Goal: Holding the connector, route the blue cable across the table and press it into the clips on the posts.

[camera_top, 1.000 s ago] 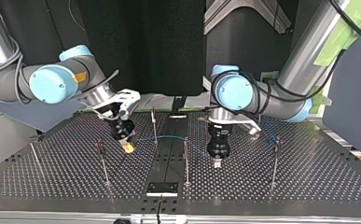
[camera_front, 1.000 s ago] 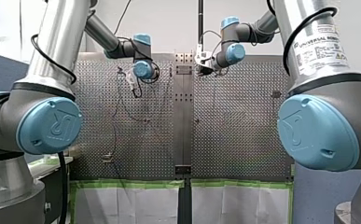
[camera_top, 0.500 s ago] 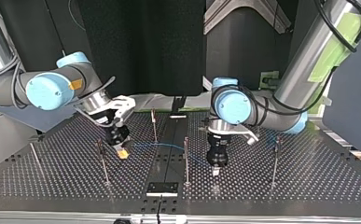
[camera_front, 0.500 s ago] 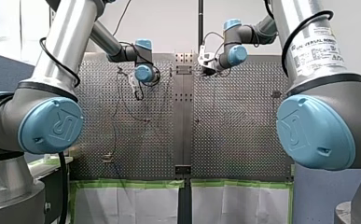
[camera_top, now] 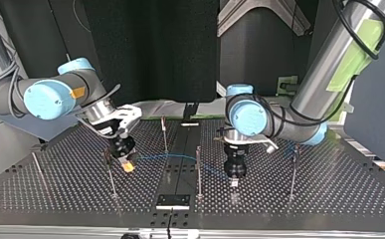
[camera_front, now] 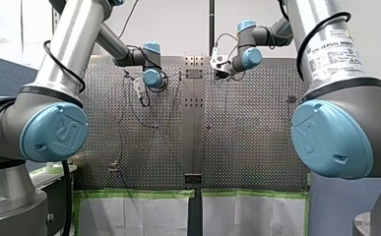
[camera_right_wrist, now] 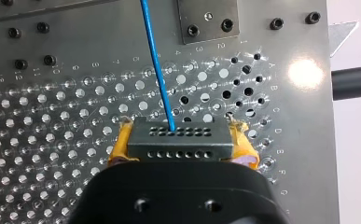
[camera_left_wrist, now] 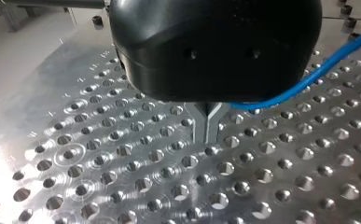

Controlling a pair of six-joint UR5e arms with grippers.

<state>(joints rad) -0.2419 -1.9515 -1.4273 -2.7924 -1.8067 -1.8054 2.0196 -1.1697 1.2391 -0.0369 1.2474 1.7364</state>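
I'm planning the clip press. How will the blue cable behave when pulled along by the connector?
Probably floppy: the blue cable runs in a loose curve in the top view. Likely light, being so thin. The connector looks rigid, sitting squarely between my right gripper's yellow pads.

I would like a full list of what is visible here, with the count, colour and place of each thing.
table: one, silver, perforated.
connector: one, grey, between yellow pads.
cable: one, blue, from the connector across the table's middle.
posts: five, thin, upright, spread over the table.
plate: one, dark, middle of the table's near edge in the top view.
right gripper: shut on the connector.
left gripper: black, metal fingers shut on the cable.
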